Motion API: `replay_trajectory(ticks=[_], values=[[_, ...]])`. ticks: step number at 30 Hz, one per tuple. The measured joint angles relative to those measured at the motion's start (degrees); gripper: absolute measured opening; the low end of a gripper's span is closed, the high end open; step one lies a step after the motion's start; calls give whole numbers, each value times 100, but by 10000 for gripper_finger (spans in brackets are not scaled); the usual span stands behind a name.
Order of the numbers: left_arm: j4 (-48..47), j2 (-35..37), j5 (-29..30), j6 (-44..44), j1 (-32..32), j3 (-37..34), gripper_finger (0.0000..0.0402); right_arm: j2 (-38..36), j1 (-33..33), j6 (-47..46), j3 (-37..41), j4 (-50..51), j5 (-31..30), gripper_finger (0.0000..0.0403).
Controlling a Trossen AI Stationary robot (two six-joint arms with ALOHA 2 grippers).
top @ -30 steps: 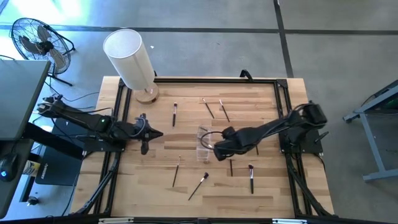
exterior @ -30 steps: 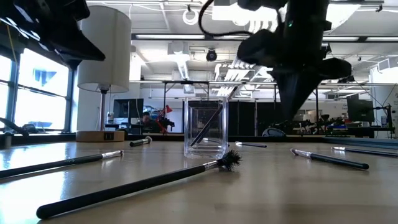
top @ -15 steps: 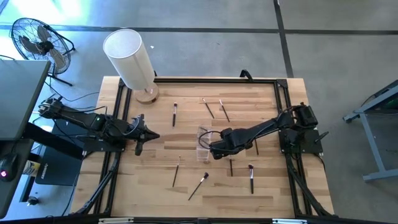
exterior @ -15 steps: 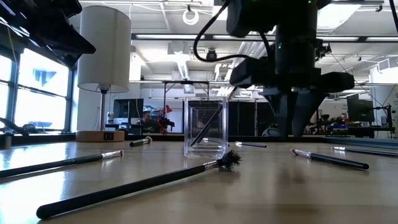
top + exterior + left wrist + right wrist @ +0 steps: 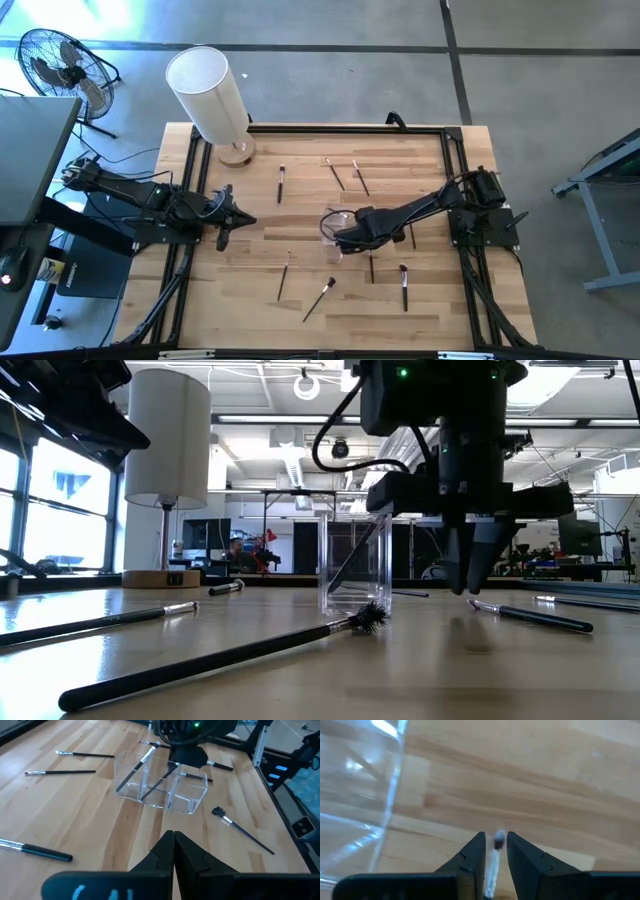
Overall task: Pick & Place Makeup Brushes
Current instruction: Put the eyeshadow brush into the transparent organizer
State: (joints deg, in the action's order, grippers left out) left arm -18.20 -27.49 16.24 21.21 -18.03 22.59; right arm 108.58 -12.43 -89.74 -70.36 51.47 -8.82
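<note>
Makeup brushes lie scattered on the wood-plank table; two more lean inside the clear plastic box mid-table. Right pincer, fingers nearly closed, is poised over a thin silver-ferruled brush just beside the box; arm stretched low across the table, fingers pointing down. Left pincer clenched, empty, at table's left edge.

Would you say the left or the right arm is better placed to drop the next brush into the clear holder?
The right: its gripper is just above a brush beside the clear holder. The left gripper, shut and empty, waits near the table's left edge.
</note>
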Motion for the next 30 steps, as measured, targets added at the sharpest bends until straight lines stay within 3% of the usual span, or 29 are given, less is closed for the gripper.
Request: replay_trajectory(ticks=[9,16,22,26,30], values=[[-3,0,-87,4,-1,0,0,-224,-146,-23,-8,-75,-209,112],[-1,0,-87,4,-1,1,0,-630,-328,-1,-10,301,-335,115],[0,0,-85,4,-1,2,0,-637,-781,1051,-8,490,-234,106],[-1,0,-83,6,-1,2,0,-639,-1091,922,30,415,-650,104],[0,-2,-82,7,-1,4,0,-635,-1233,465,471,-376,-1149,104]])
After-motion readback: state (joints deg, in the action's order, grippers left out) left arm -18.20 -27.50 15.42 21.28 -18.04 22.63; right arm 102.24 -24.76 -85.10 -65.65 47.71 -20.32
